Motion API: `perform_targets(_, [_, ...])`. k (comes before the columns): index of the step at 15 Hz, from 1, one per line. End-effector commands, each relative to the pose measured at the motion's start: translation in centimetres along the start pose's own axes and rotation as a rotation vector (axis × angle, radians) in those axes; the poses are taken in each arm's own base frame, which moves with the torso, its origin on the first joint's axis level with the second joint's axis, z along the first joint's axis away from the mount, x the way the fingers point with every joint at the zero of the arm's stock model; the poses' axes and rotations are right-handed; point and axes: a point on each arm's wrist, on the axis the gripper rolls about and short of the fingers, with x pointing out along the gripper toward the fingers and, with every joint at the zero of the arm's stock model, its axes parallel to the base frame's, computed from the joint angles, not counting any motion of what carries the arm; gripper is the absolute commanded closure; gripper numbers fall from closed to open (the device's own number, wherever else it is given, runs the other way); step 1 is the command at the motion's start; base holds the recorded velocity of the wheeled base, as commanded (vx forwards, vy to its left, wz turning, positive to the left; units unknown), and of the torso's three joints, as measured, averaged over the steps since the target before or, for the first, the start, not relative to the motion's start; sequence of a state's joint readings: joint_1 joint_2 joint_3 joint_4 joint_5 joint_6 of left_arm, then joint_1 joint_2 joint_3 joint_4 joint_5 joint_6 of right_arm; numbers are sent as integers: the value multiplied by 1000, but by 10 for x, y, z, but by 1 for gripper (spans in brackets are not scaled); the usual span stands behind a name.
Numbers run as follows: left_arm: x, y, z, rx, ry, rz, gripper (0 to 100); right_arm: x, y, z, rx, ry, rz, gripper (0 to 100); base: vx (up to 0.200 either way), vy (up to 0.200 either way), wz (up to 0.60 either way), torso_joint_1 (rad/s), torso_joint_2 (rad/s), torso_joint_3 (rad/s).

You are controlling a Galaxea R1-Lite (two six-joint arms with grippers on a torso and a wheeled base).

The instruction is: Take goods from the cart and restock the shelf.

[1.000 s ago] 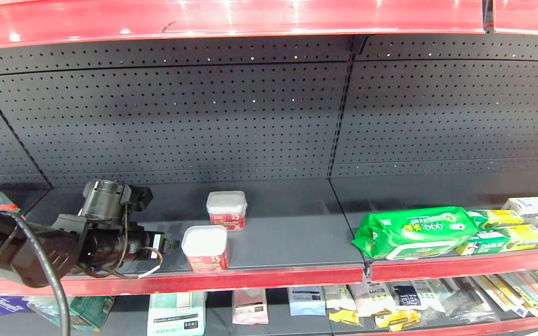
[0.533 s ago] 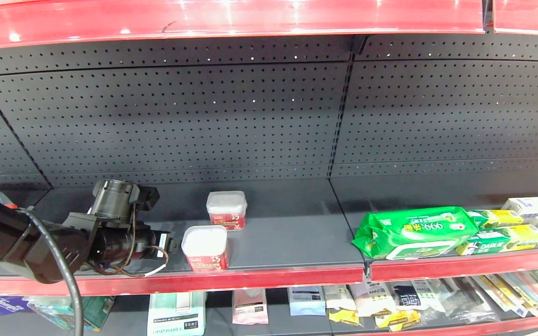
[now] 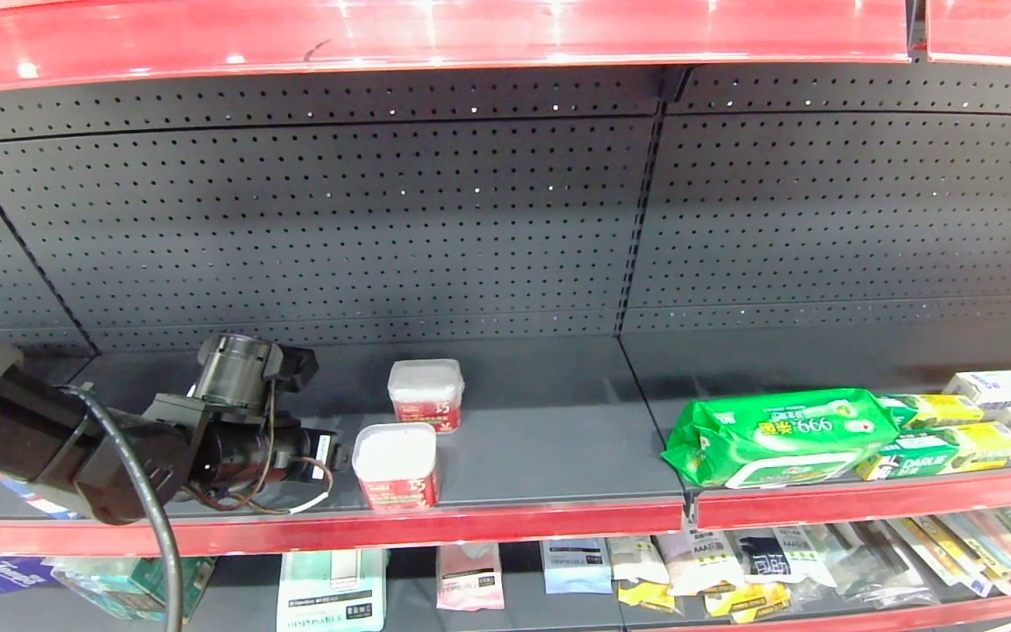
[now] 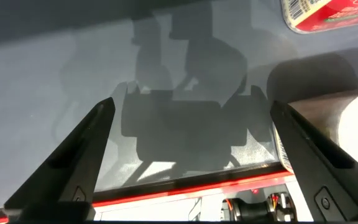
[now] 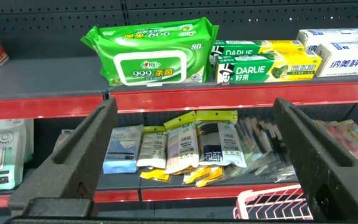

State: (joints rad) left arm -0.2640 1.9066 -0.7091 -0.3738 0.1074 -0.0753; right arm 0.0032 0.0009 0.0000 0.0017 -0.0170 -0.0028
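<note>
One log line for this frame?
left gripper: open, beside front tub on shelf | right gripper: open, empty | rear tub: behind it

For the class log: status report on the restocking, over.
Left gripper open, empty, beside front tub on shelf. Right gripper open, empty. Rear tub stands apart behind.

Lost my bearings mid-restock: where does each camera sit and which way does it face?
Head view: on the head, facing forward and down at the shelf; left arm low on the left, left gripper beside the front tub.
Left wrist view: close above the shelf, looking along its open fingers; front tub by one finger, rear tub beyond.
Right wrist view: back from the shelf, facing its front; right gripper open, the green wipes pack above its fingertips.
Shared: head and left wrist show both tubs; head and right wrist, that pack.
</note>
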Motion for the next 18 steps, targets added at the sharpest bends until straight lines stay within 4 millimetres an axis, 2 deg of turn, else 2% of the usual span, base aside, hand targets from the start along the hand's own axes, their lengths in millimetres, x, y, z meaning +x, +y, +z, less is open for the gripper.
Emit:
perform_targets(1, [1,-2,0,6,0,-3,0,0,0,0,0,1,0,0,0,0,0,0,0,0])
perform_targets(14, [1,-6,4,18,-13,-11,0,0,0,0,0,1,0,0,0,0,0,0,0,0])
perform_targets(17, [-9,6,11,5,-74,9,0,0,0,0,0,1,0,0,0,0,0,0,0,0])
perform_targets(18, [-23,18,13,36,-110,36,0,0,0,0,0,1,0,0,0,0,0,0,0,0])
